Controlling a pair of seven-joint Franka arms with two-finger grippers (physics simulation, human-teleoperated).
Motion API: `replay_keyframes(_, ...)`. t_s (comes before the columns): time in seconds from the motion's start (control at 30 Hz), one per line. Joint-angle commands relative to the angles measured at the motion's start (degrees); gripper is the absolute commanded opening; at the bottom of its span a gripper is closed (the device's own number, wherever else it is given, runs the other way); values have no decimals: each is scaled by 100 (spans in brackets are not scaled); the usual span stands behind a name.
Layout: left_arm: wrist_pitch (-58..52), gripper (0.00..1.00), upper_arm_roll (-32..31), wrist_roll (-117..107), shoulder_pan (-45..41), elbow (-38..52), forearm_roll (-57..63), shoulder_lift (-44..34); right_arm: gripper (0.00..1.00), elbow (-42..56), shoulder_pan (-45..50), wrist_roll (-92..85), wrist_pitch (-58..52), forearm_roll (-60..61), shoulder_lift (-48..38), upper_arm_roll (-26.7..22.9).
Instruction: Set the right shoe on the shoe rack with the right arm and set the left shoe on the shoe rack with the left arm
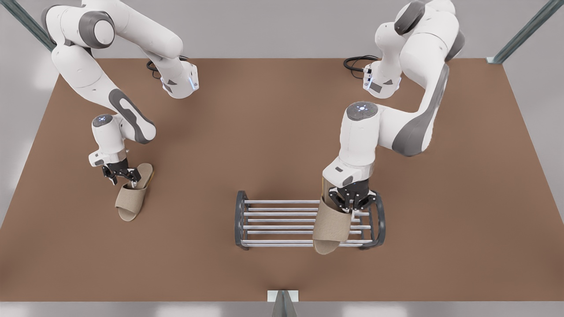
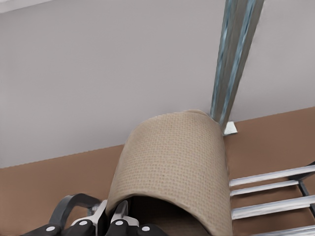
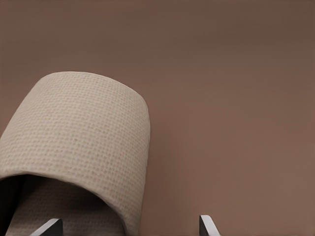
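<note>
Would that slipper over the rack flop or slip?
Probably holds shape: the left shoe, pinched by the left gripper, keeps its band arched. Tilted over the shoe rack, it might slide. The right gripper is open at the right shoe.

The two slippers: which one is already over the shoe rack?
The left shoe, at the front view's right, over the shoe rack in the left tool. The right shoe lies on the table.

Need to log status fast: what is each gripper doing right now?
Left gripper: shut on the left shoe, over the shoe rack.
Right gripper: open around the right shoe.
</note>
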Motion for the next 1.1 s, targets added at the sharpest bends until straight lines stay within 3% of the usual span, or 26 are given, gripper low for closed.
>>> replay_keyframes(0.0,-862,21,177,-2339,-184,-43,391,96,100,9,-25,-32,-5,-13,-15,8)
replay_keyframes(0.13,-818,21,177,-2761,-439,-44,963,483,100,1,-61,-32,-5,-22,-129,17)
replay_keyframes(0.27,-458,21,177,-2954,-369,-237,1244,483,100,-17,-26,-32,-5,-13,-147,35)
replay_keyframes(0.43,237,21,186,-3253,-78,-1239,1490,237,100,-26,36,-6,-5,40,-182,79)
replay_keyframes(0.63,413,21,177,-3297,-8,-1406,1622,220,100,27,98,3,-13,40,-173,79)
replay_keyframes(0.67,430,81,177,-3279,18,-1397,1631,202,100,62,98,3,-5,40,-173,79)
replay_keyframes(0.7,422,100,177,-3288,18,-1397,1771,193,100,97,98,-6,-14,40,-173,79)
replay_keyframes(0.87,422,100,177,-3279,97,-1458,2079,185,100,176,141,3,-5,49,-120,79)
replay_keyframes(0.97,430,100,125,-3192,185,-1897,2246,-219,100,238,422,3,-5,330,-6,61)
replay_keyframes(1.07,-44,100,-429,-3200,264,-2276,1781,-800,100,308,440,3,-13,356,90,61)
